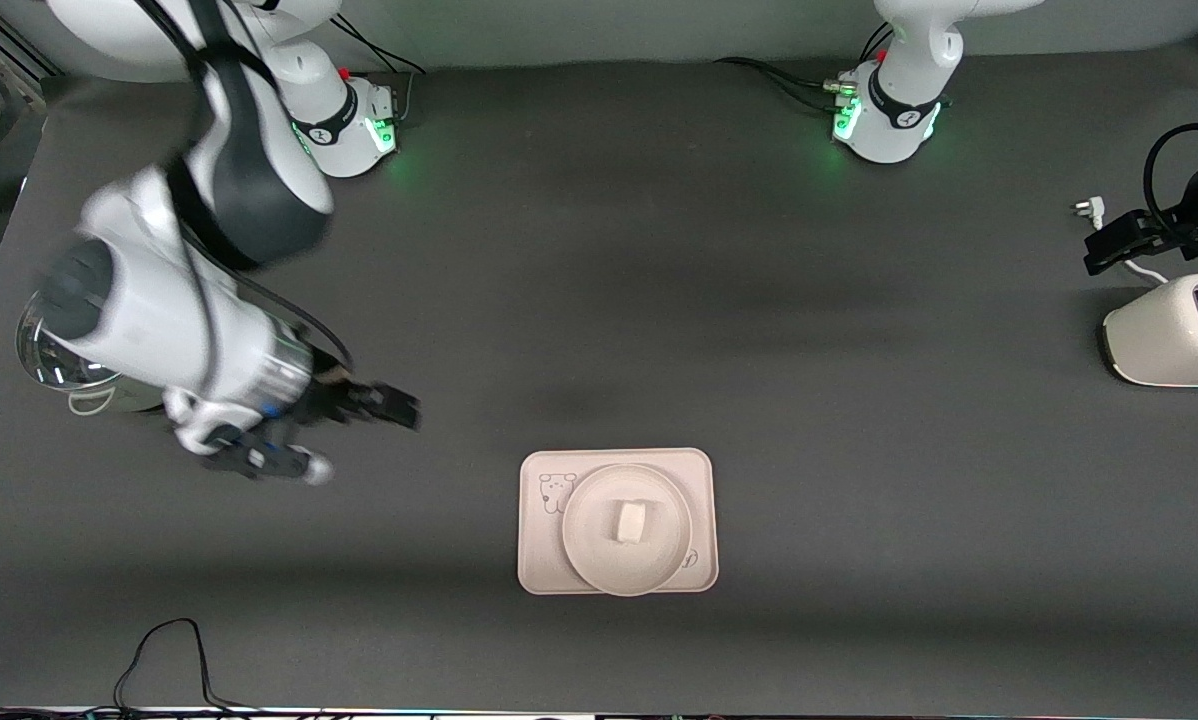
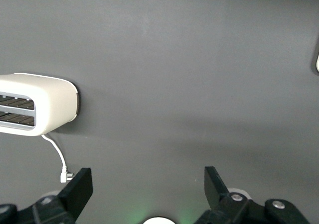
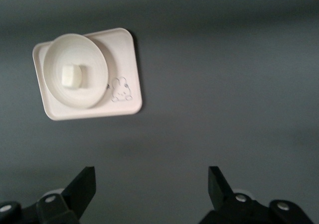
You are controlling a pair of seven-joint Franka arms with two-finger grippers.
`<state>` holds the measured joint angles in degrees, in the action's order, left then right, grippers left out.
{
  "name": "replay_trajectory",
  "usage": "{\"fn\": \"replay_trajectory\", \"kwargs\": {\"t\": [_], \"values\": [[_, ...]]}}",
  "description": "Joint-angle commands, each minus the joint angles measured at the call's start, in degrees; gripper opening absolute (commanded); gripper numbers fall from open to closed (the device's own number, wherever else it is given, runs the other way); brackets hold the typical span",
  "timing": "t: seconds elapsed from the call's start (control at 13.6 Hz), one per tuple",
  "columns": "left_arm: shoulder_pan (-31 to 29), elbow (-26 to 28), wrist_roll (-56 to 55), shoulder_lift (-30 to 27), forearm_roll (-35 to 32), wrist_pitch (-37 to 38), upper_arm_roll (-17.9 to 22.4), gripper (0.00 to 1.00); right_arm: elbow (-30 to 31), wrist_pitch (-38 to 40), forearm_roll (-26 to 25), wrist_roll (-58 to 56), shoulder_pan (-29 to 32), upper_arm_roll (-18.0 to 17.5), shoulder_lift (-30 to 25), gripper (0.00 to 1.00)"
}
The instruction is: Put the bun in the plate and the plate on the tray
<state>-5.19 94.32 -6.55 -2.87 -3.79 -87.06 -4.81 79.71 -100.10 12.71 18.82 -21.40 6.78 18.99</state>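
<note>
Three task items sit stacked near the middle of your table, in the half nearer the front camera. The tray [image 1: 617, 522] lies flat on the dark table [image 1: 659, 300], its long axis running from the right arm's end toward the left arm's end, with its corner drawings showing beside the dish. The plate [image 1: 626, 530] rests on the tray, covering most of it, its rim reaching the tray's edge nearer the front camera. The bun [image 1: 629, 521] lies at the plate's centre, its longer side running roughly nearer-to-farther from the front camera, slightly tilted.

Your right gripper [image 1: 359, 435] hangs over bare table toward the right arm's end, well apart from the tray. The forearm slants down from the base with the wrist turned toward the tray. Its fingers [image 3: 82, 186] are spread wide with nothing between them, and the right wrist view shows tray, plate and bun [image 3: 71, 76] at a distance.

Your left gripper [image 2: 148, 189] is over bare table at the left arm's end, near a white toaster [image 2: 37, 103] with its loose cord and plug [image 2: 65, 174]. Its fingers [image 2: 79, 186] are likewise spread and hold nothing.
</note>
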Motion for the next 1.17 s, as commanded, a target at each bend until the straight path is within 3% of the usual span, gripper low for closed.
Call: {"fn": "replay_trajectory", "kwargs": {"t": [0.0, 0.22, 0.51, 1.1], "values": [[-0.9, 0.7, 0.0, -0.9, 0.5, -0.6, -0.5, 1.00, 10.0, 5.0, -3.3, -10.3, 6.9, -2.6, -12.1, 1.00], [-0.8, -0.2, 0.0, -0.8, 0.4, -0.3, -0.5, 1.00, 11.0, 9.0, -7.6, -19.1, 11.3, -1.8, -15.2, 1.00], [-0.8, -0.4, -0.6, -0.6, 0.4, -0.4, -0.4, 1.00, 11.0, 10.5, -9.6, -25.8, 12.0, 4.5, -15.9, 1.00], [-0.8, -0.8, -0.3, -0.6, 0.3, -0.3, -0.4, 1.00, 11.0, 10.4, -12.8, -25.7, 11.9, 5.4, -16.5, 1.00]]}}
